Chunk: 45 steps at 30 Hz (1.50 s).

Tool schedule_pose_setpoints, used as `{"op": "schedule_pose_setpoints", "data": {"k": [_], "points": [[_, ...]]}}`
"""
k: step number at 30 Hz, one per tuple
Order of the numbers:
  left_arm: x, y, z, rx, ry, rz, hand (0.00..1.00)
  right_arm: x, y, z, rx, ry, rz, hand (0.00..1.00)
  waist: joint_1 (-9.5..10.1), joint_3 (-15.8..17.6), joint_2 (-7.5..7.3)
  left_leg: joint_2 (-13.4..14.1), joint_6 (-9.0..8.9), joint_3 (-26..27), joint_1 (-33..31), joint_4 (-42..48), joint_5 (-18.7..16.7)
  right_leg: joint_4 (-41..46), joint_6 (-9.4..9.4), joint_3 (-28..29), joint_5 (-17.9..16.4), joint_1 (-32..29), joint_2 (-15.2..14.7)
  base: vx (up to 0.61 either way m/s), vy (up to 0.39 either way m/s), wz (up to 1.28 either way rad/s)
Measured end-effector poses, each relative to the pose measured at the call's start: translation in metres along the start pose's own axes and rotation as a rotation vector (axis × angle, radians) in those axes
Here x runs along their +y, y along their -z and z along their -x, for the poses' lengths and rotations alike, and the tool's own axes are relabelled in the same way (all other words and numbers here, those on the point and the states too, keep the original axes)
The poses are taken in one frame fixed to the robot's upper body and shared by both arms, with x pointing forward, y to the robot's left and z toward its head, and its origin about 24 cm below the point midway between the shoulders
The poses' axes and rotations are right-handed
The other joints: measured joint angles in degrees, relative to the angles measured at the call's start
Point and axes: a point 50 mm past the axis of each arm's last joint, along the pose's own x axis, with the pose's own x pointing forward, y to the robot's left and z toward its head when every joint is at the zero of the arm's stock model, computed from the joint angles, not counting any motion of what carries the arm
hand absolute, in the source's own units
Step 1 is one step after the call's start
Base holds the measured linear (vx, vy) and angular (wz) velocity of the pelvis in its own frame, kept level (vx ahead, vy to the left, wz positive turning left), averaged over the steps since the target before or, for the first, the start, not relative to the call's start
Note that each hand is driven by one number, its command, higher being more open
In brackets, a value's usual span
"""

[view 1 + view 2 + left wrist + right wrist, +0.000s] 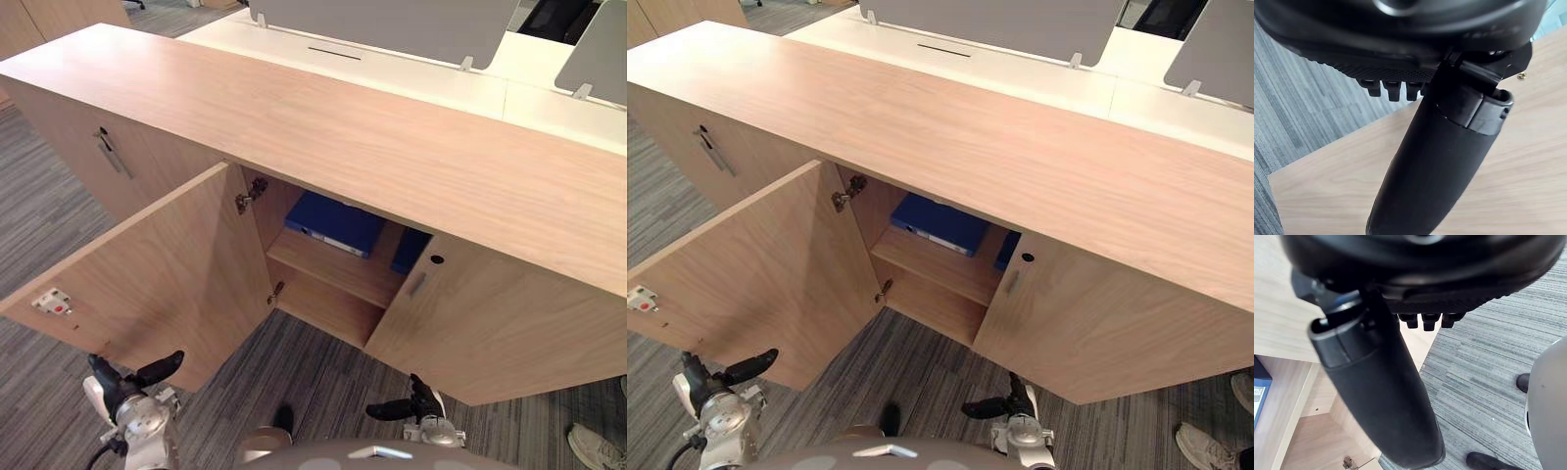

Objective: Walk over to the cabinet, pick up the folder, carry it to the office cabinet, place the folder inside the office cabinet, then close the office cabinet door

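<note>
A blue folder (333,223) lies flat on the upper shelf inside the wooden office cabinet (343,127); its corner also shows in the right wrist view (1259,391). The cabinet's left door (167,264) stands swung wide open towards me. My left hand (122,377) hangs low in front of that door's lower edge, open and holding nothing. My right hand (411,403) hangs low before the closed right door (470,313), open and holding nothing too. The door's wood panel (1528,171) lies just past the left hand's thumb (1440,161).
A second blue item (409,250) sits half hidden behind the closed right door. The neighbouring left door has a metal handle (113,155). A white desk (392,69) with grey dividers stands behind the cabinet. A person's shoe (593,446) is on the carpet at right.
</note>
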Motion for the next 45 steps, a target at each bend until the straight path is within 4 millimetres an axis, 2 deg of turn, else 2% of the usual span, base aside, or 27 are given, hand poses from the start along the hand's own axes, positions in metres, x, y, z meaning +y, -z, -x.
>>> {"op": "schedule_pose_setpoints", "data": {"k": [2, 3, 4, 5, 7, 9, 10, 12, 16, 20, 23, 26, 27, 28, 29, 30, 32, 38, 45], "points": [[0.004, 0.001, 0.000, 0.003, -0.005, -0.002, 1.00, -0.001, 0.000, 0.000, 0.001, 0.004, -0.001, 1.00, 0.42, -0.2, 0.64, 0.1, -0.08, 0.1, -0.4, 0.0, 0.1, -0.2, 0.00, 0.1, 0.0, -0.2, 0.1, -0.04, -0.011, -0.07], [0.023, -0.005, -0.009, -0.005, -0.036, 0.009, 1.00, -0.003, 0.000, -0.001, 0.000, 0.004, 0.004, 1.00, 0.54, -0.5, 0.75, 0.2, -0.13, 1.1, -0.8, 0.0, 0.0, -0.2, -0.03, 0.7, 0.0, -1.0, 0.2, -0.02, 0.002, -0.25], [0.051, -0.017, -0.021, -0.036, -0.120, 0.037, 1.00, -0.004, -0.002, -0.001, -0.008, -0.002, 0.004, 1.00, 0.30, -0.6, 0.36, 0.3, -0.14, 1.6, -0.9, 0.0, 0.0, -0.8, -0.17, 1.1, -0.2, -1.2, 0.4, -0.02, -0.006, -0.26], [0.064, -0.027, -0.028, -0.061, -0.146, 0.054, 1.00, -0.004, -0.001, -0.001, -0.004, -0.009, 0.004, 1.00, 0.32, -0.6, 0.31, 0.5, -0.15, 1.7, -1.0, 0.0, 0.0, -1.0, -0.17, 1.1, -0.2, -1.2, 0.5, -0.01, -0.032, -0.14], [0.105, -0.074, -0.045, -0.219, -0.221, 0.010, 1.00, -0.011, 0.011, 0.002, 0.021, 0.003, 0.002, 1.00, 1.32, -0.8, 0.19, 0.6, -0.36, 1.7, -1.1, 0.0, 0.0, -1.1, -0.40, 1.2, -0.5, -1.1, 0.6, -0.01, -0.048, 0.00], [0.115, -0.095, -0.048, -0.284, -0.190, 0.053, 1.00, -0.017, 0.011, 0.002, 0.020, 0.013, 0.015, 1.00, 1.93, -0.9, 0.88, 0.5, -0.55, 1.6, -1.2, 0.0, 0.2, -1.2, -0.40, 1.2, -0.5, -1.1, 0.5, 0.00, -0.015, 0.05], [0.113, -0.100, -0.048, -0.294, -0.134, 0.193, 1.00, -0.020, 0.011, 0.001, 0.021, 0.018, 0.023, 1.00, 2.27, -1.0, 1.21, 0.3, -0.36, 1.4, -1.3, 0.0, 0.5, -1.4, -0.40, 1.1, -0.5, -1.0, 0.4, 0.00, -0.001, 0.09], [0.110, -0.104, -0.046, -0.317, -0.080, 0.287, 1.00, -0.020, 0.009, 0.001, 0.017, 0.011, 0.024, 1.00, 2.48, -1.1, 1.50, 0.0, -0.18, 1.0, -1.3, 0.0, 0.7, -1.7, -0.40, 0.8, -0.5, -0.8, 0.3, -0.01, 0.009, 0.09], [0.111, -0.100, -0.051, -0.288, -0.053, 0.349, 1.00, -0.020, 0.002, -0.001, 0.000, -0.007, 0.026, 1.00, 2.62, -1.1, 1.49, 0.1, -0.22, 1.1, -1.3, 0.0, 0.7, -1.8, -0.44, 0.9, -0.5, -0.7, 0.5, 0.00, -0.001, 0.00], [0.127, -0.088, -0.070, -0.172, -0.069, 0.326, 1.00, -0.020, 0.001, -0.002, -0.002, -0.026, 0.041, 1.00, 3.26, -1.2, 1.33, 0.3, -0.56, 1.8, -0.7, 0.0, 0.0, -1.9, -0.52, 1.7, -0.6, -0.7, 0.6, 0.00, -0.005, -0.07], [0.120, -0.089, -0.073, -0.162, -0.056, 0.315, 1.00, -0.016, 0.001, -0.001, -0.007, -0.043, 0.068, 1.00, 3.36, -1.4, 1.16, 0.3, -0.63, 1.8, -0.6, 0.0, 0.0, -1.8, -0.52, 1.7, -0.6, -0.6, 0.6, 0.00, 0.001, -0.02], [0.103, -0.077, -0.075, -0.101, -0.008, 0.194, 1.00, -0.008, 0.000, 0.000, -0.017, -0.073, 0.095, 1.00, 2.88, -1.5, 1.03, 0.3, -0.54, 1.7, -0.3, 0.0, 0.1, -1.7, -0.53, 1.8, -0.6, -0.2, 0.6, 0.00, 0.000, 0.00], [0.078, -0.066, -0.069, -0.078, 0.051, 0.152, 1.00, -0.005, 0.001, 0.001, -0.016, -0.078, 0.090, 1.00, 2.15, -1.9, 0.34, 0.5, -0.77, 1.6, -0.1, 0.0, -0.1, -1.7, -0.53, 1.8, -0.6, -0.2, 0.6, -0.04, 0.002, 0.12], [0.039, -0.062, -0.056, -0.095, 0.145, 0.157, 1.00, -0.007, 0.002, 0.000, -0.013, -0.067, 0.090, 1.00, 2.27, -1.6, 1.30, 0.3, -0.72, 1.3, -0.4, 0.0, 0.0, -1.5, -0.54, 1.8, -0.6, -0.6, 0.5, -0.04, 0.013, 0.16], [0.020, -0.059, -0.049, -0.089, 0.123, 0.179, 1.00, -0.009, 0.001, 0.000, -0.015, -0.054, 0.093, 1.00, 2.31, -1.6, 1.47, 0.2, -0.72, 1.0, -0.6, 0.0, 0.2, -1.3, -0.55, 1.8, -0.5, -0.6, 0.3, -0.04, 0.038, 0.17], [0.010, -0.054, -0.042, -0.081, 0.056, 0.221, 1.00, -0.009, 0.001, 0.000, -0.018, -0.047, 0.090, 1.00, 2.40, -1.6, 1.57, 0.1, -0.24, 0.8, -0.6, 0.0, 0.8, -0.9, -0.52, 1.7, -0.5, -0.6, 0.2, -0.04, 0.035, 0.05], [0.011, -0.051, -0.042, -0.080, 0.073, 0.166, 1.00, -0.010, 0.000, 0.000, -0.019, -0.046, 0.089, 1.00, 2.32, -1.7, 1.31, 0.1, -0.38, 0.9, -0.4, 0.0, 0.9, -0.6, -0.52, 1.8, -0.5, -0.7, 0.4, -0.06, 0.012, -0.01], [0.009, -0.049, -0.041, -0.062, 0.079, 0.193, 1.00, -0.013, 0.004, -0.001, 0.004, -0.033, 0.093, 1.00, 1.56, -1.3, 2.10, 0.7, -0.69, 1.3, -0.5, 0.0, 1.1, -1.0, -0.45, 2.4, -0.6, -1.2, 0.7, -0.08, -0.005, -0.04], [0.009, -0.043, -0.031, -0.069, 0.094, 0.209, 1.00, -0.017, 0.005, -0.001, 0.018, -0.015, 0.058, 1.00, 1.49, -1.4, 1.81, 0.2, -0.69, 1.5, -1.4, 0.0, 1.5, -1.7, 0.09, 2.8, -0.3, -1.7, 0.3, -0.02, 0.003, 0.00]]}}
